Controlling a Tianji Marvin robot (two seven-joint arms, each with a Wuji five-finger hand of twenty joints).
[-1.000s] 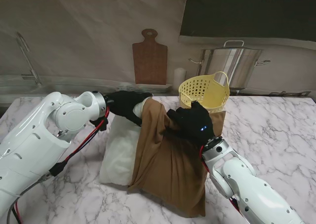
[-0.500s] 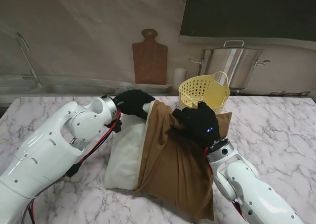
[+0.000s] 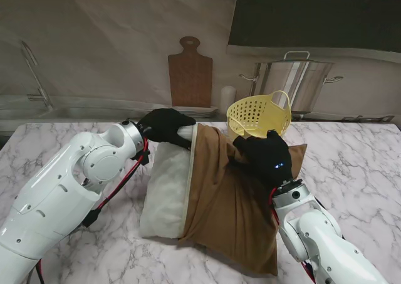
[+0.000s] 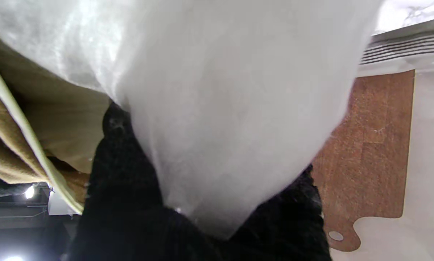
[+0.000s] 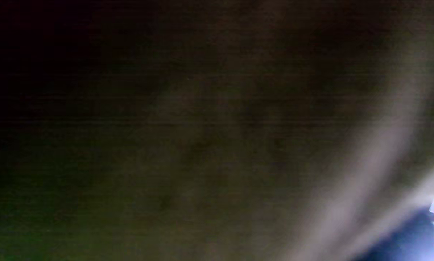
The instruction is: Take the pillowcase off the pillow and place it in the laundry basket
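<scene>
A white pillow (image 3: 166, 187) lies on the marble table, its right part still inside a brown pillowcase (image 3: 229, 209). My left hand (image 3: 164, 125), in a black glove, is shut on the pillow's far corner. The left wrist view shows that white corner (image 4: 217, 108) pinched between black fingers (image 4: 122, 174), with the pillowcase's pale hem (image 4: 24, 137) beside it. My right hand (image 3: 268, 156) is shut on a bunch of the pillowcase near its far right corner. Dark cloth fills the right wrist view. The yellow laundry basket (image 3: 259, 115) stands just beyond the pillowcase.
A wooden cutting board (image 3: 190, 74) leans on the back wall, and a steel stockpot (image 3: 296, 83) stands behind the basket. A small white cylinder (image 3: 227, 98) sits between them. Bare marble (image 3: 357, 165) lies to the right of the pillowcase.
My right hand has drawn the pillowcase to the right, baring more white pillow. My left hand has closed on the pillow's corner.
</scene>
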